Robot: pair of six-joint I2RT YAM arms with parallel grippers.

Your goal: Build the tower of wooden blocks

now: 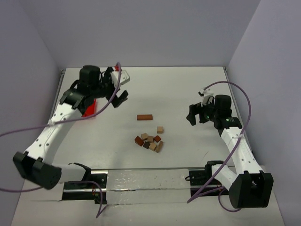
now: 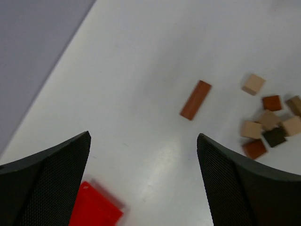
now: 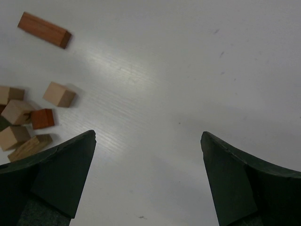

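Left jaws are spread wide and hold nothing, at the far left of the surface point(image 1: 188, 84), near the red bin point(image 1: 89, 107). Right jaws are likewise fully apart and bare, at the right side, well apart from the pieces. The wood block tower is not begun; nothing is stacked.

The wood blocks point(image 1: 149, 141) lie mid-surface, between the two arms. We count nine:
- one long reddish-brown bar point(image 1: 145, 117), flat and on its own just beyond the rest
- one tan cube point(image 1: 160, 129), apart at the right
- a cluster of seven, touching or nearly so

By colour we make it five tan, three reddish-brown and one dark brown block point(image 1: 146, 144).

We judge them light, rigid and smooth-faced, likely to skate if nudged. The best hold looks like a pinch across two flat opposite faces, and for the bar, across its narrow width at mid-length. The bar and the lone cube have free sides. The cluster leaves little room for a finger.
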